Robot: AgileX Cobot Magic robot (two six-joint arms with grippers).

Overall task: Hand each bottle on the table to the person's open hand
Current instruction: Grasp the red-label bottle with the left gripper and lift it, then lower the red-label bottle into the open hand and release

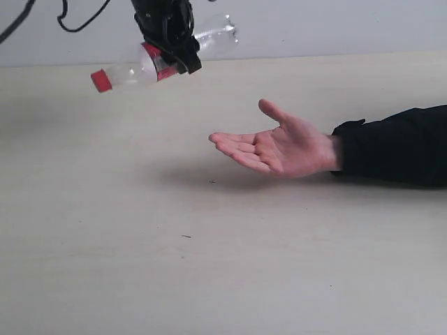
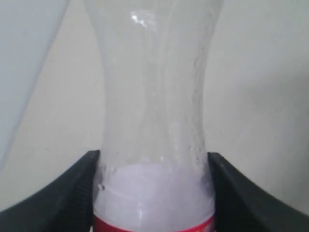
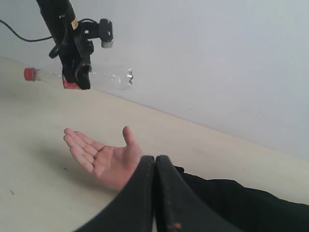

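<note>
A clear bottle (image 1: 129, 73) with a red label and red cap hangs sideways in the air above the table (image 1: 105, 244). My left gripper (image 1: 178, 64) is shut on its middle at the label. In the left wrist view both black fingers (image 2: 67, 193) press the bottle (image 2: 154, 96) from either side. The person's open hand (image 1: 279, 146) lies palm up on the table, lower than the bottle and to its right. In the right wrist view my right gripper (image 3: 155, 162) is shut and empty, near the person's wrist, and the hand (image 3: 104, 159) and the held bottle (image 3: 111, 77) show beyond it.
The person's forearm in a black sleeve (image 1: 398, 143) reaches in from the right edge. A pale wall runs behind the table's far edge. Black cables (image 1: 77, 24) hang at the upper left.
</note>
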